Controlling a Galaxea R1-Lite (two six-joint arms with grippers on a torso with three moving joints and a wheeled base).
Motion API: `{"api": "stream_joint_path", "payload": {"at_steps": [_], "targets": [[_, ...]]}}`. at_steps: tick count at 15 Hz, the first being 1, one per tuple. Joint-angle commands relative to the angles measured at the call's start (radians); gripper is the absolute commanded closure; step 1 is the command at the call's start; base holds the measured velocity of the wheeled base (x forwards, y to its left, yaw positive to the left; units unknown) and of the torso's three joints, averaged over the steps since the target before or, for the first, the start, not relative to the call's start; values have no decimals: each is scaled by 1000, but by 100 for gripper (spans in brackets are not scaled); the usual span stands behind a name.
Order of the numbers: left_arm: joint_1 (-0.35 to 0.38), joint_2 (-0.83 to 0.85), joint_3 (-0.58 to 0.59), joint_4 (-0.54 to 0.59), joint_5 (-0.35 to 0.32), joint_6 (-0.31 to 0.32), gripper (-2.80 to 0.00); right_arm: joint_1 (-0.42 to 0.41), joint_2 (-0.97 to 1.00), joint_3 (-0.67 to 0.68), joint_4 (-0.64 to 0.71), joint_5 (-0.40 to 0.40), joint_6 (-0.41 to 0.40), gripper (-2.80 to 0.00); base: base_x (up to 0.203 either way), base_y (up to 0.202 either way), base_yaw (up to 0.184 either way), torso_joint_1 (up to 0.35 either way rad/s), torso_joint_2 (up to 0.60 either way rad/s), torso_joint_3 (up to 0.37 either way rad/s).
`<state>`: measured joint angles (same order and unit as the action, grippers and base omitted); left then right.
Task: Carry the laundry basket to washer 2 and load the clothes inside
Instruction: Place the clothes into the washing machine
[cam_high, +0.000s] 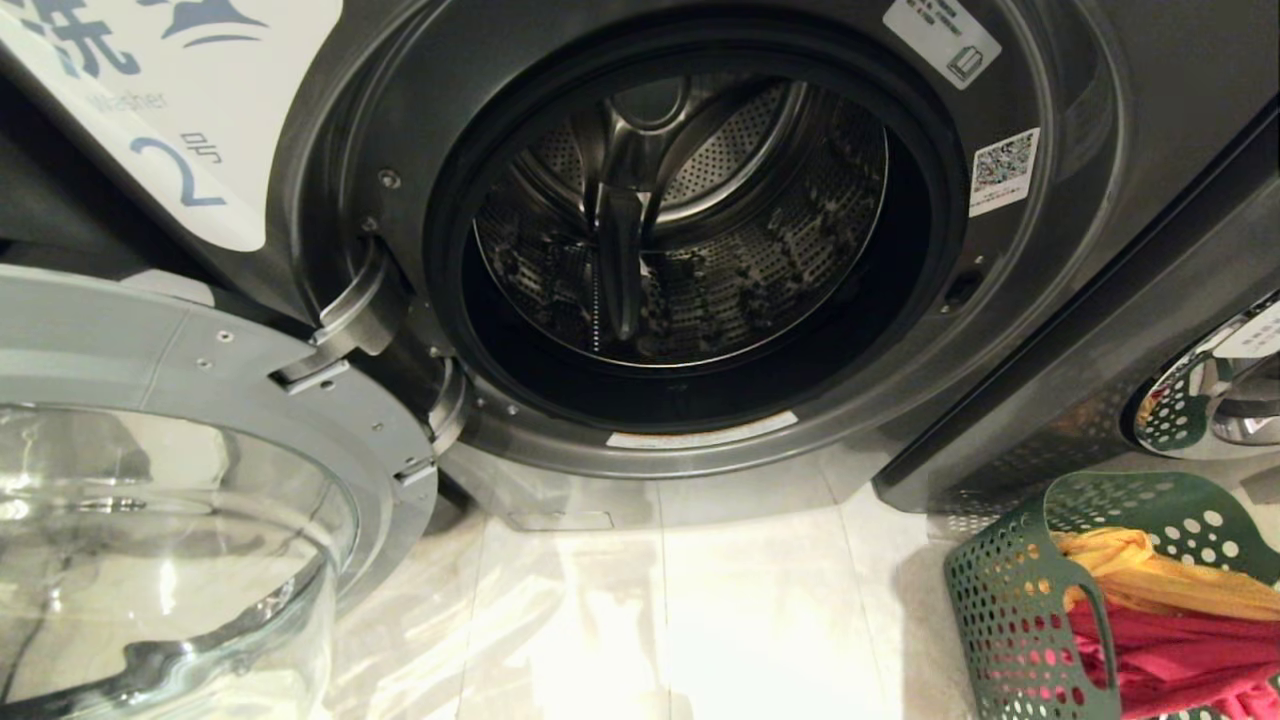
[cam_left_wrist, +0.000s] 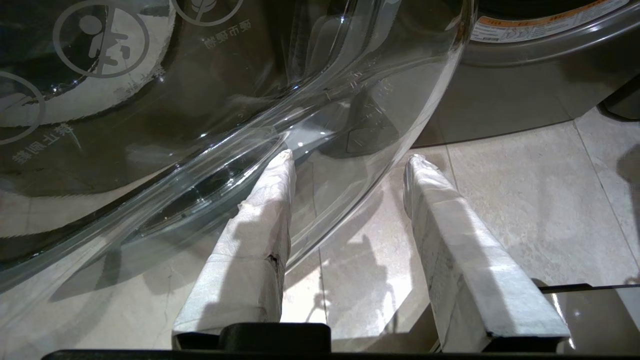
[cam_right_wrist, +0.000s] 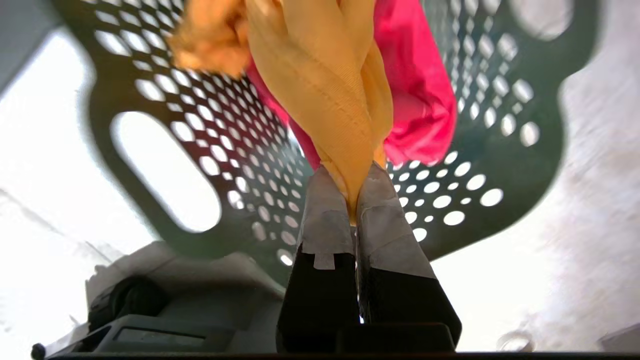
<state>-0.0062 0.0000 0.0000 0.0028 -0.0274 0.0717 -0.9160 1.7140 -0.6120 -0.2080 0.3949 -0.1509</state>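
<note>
Washer 2 (cam_high: 330, 120), dark grey with a blue "2" on its white label (cam_high: 190, 170), fills the head view; its round door (cam_high: 150, 340) is swung open to the left and the steel drum (cam_high: 680, 220) shows nothing inside. The dark green laundry basket (cam_high: 1010, 590) stands on the floor at the lower right, with yellow-orange clothes (cam_high: 1150, 575) and red-pink clothes (cam_high: 1180, 660) in it. My right gripper (cam_right_wrist: 352, 172) is shut on the yellow-orange garment (cam_right_wrist: 325, 90), above the basket (cam_right_wrist: 240, 150) and in front of the red-pink garment (cam_right_wrist: 420, 100). My left gripper (cam_left_wrist: 350, 157) is open and empty beside the door's glass bowl (cam_left_wrist: 200, 125). Neither arm shows in the head view.
A second dark grey washer (cam_high: 1050, 390) with a chrome-rimmed door (cam_high: 1220, 390) stands to the right, just behind the basket. Pale glossy floor tiles (cam_high: 700, 620) lie between the open door and the basket. The open door's glass bowl (cam_high: 150, 560) juts out low on the left.
</note>
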Motion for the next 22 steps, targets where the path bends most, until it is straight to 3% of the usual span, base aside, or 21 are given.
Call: {"api": "stream_joint_path", "payload": {"at_steps": [1,6,8,11,14,16,19,20,22], "targets": [[0,0,0,0,0,0,0,3,-217,23,18,0,-4,0,0,0,0,0,0,0],[0,0,0,0,0,0,0,5,-632,42,182,-14,-9,0,0,0,0,0,0,0],[0,0,0,0,0,0,0,5,-768,37,222,-59,-26,0,0,0,0,0,0,0],[0,0,0,0,0,0,0,5,-903,-17,243,-148,-101,0,0,0,0,0,0,0],[0,0,0,0,0,0,0,6,-962,-128,246,-156,-238,0,0,0,0,0,0,0],[0,0,0,0,0,0,0,6,-970,-220,266,-140,-264,0,0,0,0,0,0,0],[0,0,0,0,0,0,0,10,-970,-409,451,-32,-243,0,0,0,0,0,0,0],[0,0,0,0,0,0,0,26,-972,-461,499,28,-234,0,0,0,0,0,0,0],[0,0,0,0,0,0,0,120,-983,-494,523,68,-229,0,0,0,0,0,0,0]]}}
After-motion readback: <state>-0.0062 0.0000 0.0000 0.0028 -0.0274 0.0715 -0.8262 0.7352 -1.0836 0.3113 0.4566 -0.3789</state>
